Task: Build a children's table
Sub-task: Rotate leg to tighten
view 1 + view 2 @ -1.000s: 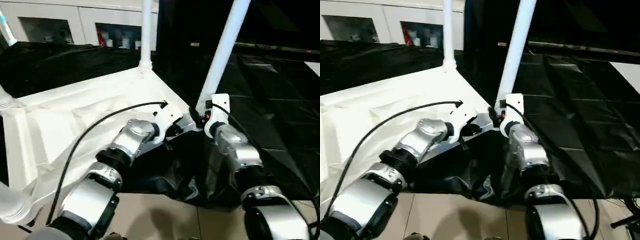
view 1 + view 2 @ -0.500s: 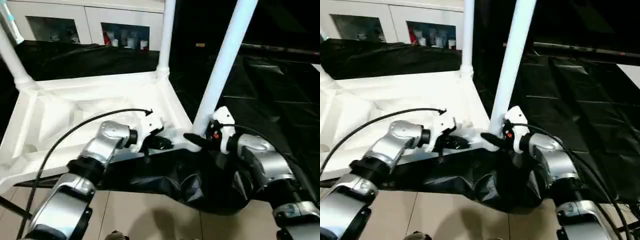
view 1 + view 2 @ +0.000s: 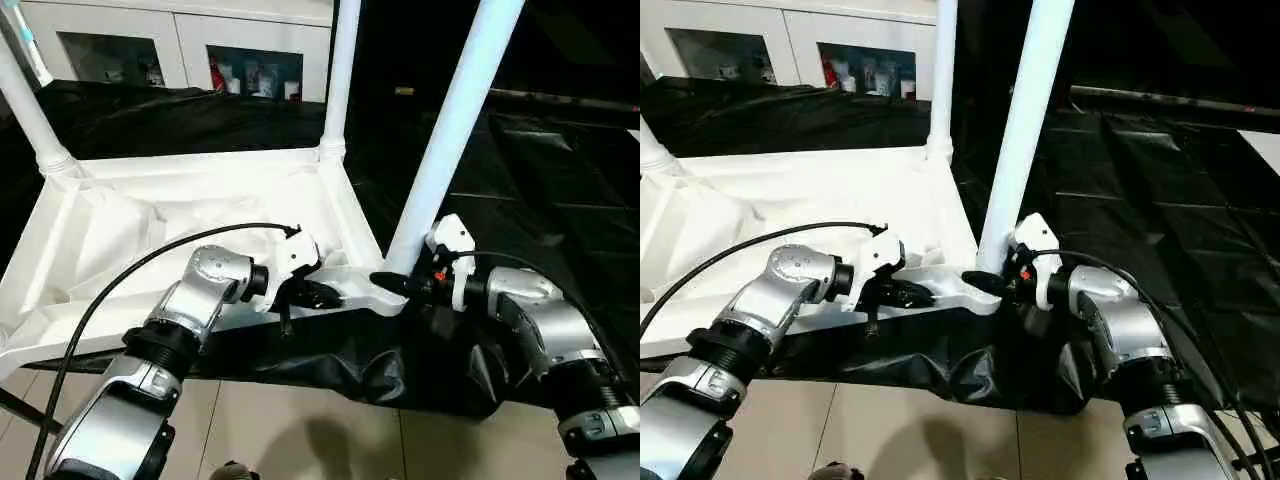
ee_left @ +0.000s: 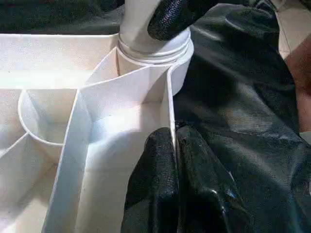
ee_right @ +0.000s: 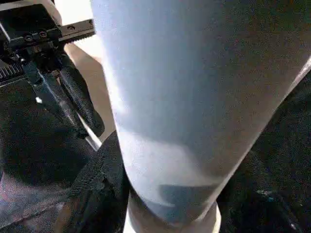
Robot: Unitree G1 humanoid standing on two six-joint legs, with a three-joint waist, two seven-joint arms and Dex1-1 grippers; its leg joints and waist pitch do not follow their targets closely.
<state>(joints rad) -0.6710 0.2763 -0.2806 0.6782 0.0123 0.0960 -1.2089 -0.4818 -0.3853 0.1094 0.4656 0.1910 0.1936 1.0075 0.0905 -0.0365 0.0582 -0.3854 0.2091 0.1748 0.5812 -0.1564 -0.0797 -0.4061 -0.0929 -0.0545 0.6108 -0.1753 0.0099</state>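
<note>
Setting: black-draped counter (image 3: 560,170) with white glass-fronted cabinets (image 3: 180,50) behind it; pale floor below its near edge.
Table top: the white plastic table top (image 3: 150,230) lies upside down on the counter, ribbed underside up, with its near rim hanging over the counter's near edge.
Legs: three white tubular legs stand in corner sockets, the near-right leg (image 3: 455,130), the far-right leg (image 3: 340,80) and the far-left leg (image 3: 25,100). I cannot tell whether the fourth corner has one.
Left claw: the left claw (image 3: 318,294) is pinched shut on the near rim wall of the top, just beside the near-right socket (image 4: 153,51); in the left wrist view its fingers (image 4: 194,165) clamp the thin wall from both sides.
Right claw: the right claw (image 3: 395,283) reaches to the base of the near-right leg, with one finger against the tube just above the socket. The fingers stand partly apart around the leg, and whether they truly clamp it I cannot tell.
Handling: judged from its look, the hollow moulded plastic should be light and fairly stiff, though the thin rim may flex and the smooth tapered tube could slip.
Best hold: low on the leg near the socket, where leverage is small, and on a ribbed stretch of rim rather than a free edge.
Risk: pressing on the overhanging corner may tip or slide the top on the slick black cloth.
</note>
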